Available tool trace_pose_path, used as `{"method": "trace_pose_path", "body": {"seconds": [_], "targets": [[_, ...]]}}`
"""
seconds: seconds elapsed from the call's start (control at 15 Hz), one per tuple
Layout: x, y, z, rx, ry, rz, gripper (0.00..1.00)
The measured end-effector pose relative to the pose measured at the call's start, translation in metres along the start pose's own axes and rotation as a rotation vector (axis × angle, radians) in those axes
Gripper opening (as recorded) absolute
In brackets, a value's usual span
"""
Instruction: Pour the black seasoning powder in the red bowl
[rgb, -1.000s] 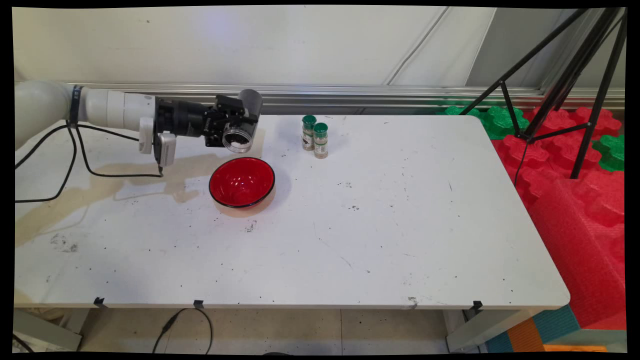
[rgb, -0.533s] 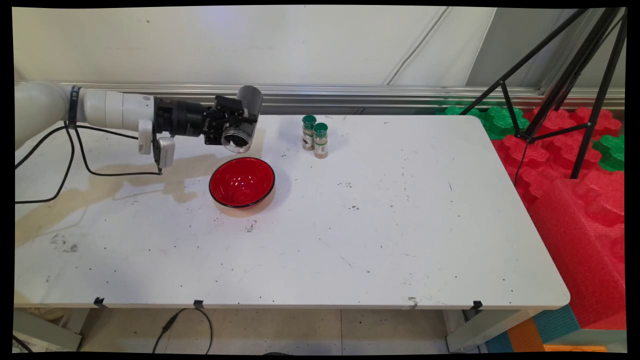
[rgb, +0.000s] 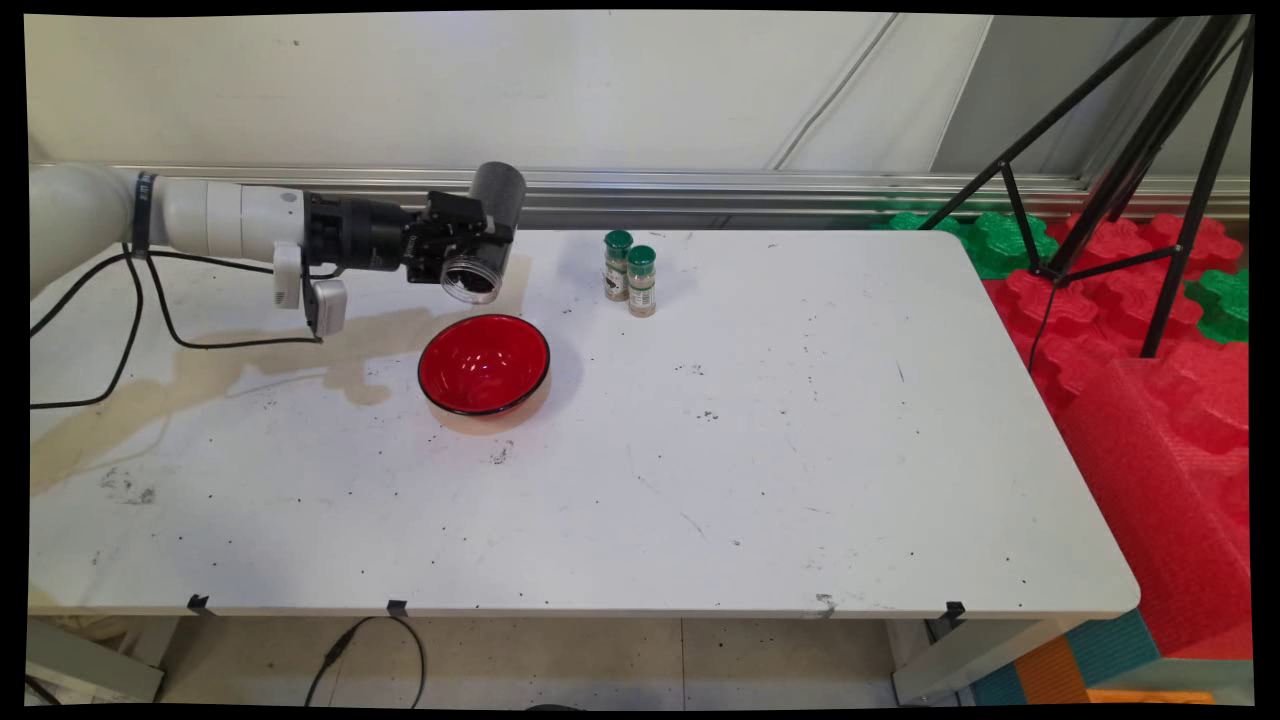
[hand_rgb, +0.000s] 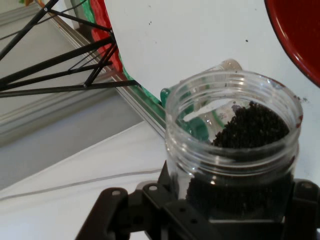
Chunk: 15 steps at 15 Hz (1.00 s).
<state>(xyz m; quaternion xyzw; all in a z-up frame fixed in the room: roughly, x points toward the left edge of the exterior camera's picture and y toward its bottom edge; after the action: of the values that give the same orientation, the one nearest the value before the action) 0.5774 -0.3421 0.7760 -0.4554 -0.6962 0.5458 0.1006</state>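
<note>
**Open jar of dark granules held tilted above the red bowl**

A clear plastic jar (rgb: 484, 236) is gripped by the black gripper (rgb: 468, 243), whose fingers are closed on the jar's sides. The jar is held in the air, tilted, with its open threaded mouth (hand_rgb: 233, 131) turned downward toward the table's near side and its dark base raised toward the wall. Dark granules (hand_rgb: 250, 126) are seen inside it in the hand view, lying against the lower wall close to the rim. A red bowl (rgb: 484, 364) with a black rim is set on the white table (rgb: 760, 450) just below and in front of the jar, apart from it. Two small spice bottles (rgb: 630, 272) with green caps are placed upright, side by side, near the table's far edge, to the right of the jar.
</note>
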Motion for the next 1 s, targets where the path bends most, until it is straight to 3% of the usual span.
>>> {"method": "trace_pose_path", "body": {"seconds": [1.0], "targets": [[0.0021, -0.0049, -0.0067, 0.026, -0.017, 0.15, 0.0]]}}
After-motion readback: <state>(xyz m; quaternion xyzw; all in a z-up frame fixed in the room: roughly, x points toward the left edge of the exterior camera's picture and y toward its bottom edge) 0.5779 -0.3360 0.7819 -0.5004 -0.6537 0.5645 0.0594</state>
